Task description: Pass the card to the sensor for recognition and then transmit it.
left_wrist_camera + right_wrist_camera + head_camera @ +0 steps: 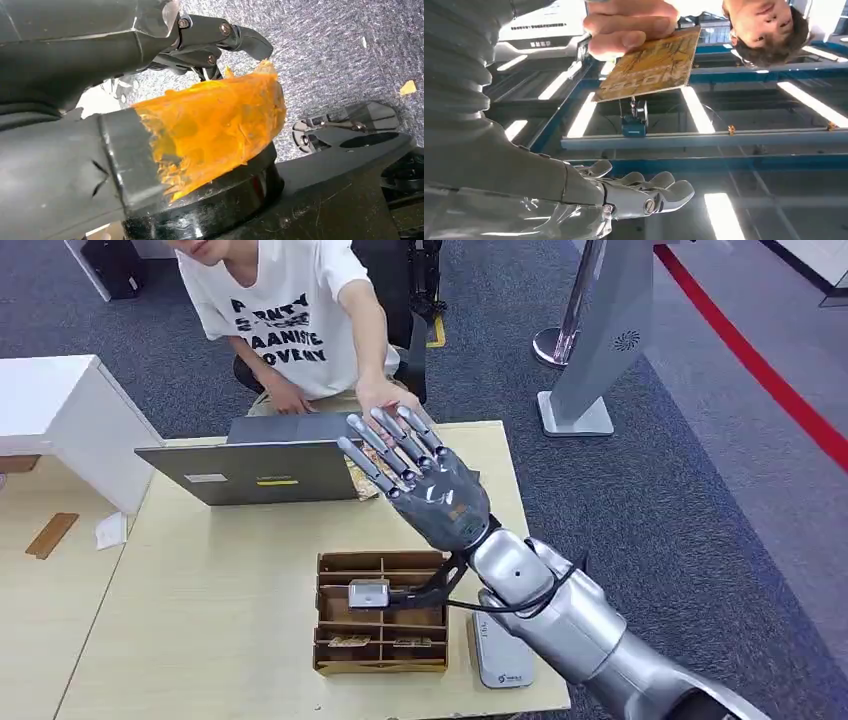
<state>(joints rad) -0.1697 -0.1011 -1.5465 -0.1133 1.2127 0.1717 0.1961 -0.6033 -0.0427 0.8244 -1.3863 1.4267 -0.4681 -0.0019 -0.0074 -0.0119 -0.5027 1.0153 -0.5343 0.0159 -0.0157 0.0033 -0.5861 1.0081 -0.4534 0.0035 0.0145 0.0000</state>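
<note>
head view high, wrist views close

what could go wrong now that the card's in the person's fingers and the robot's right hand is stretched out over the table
1. The right hand is open with fingers spread beside the person's hand, which holds the card; a sudden move could bump it.
2. Drawing the arm back low might catch the laptop or the wooden organizer beneath it.
3. A cable from the wrist hangs near the organizer and could snag.
</note>
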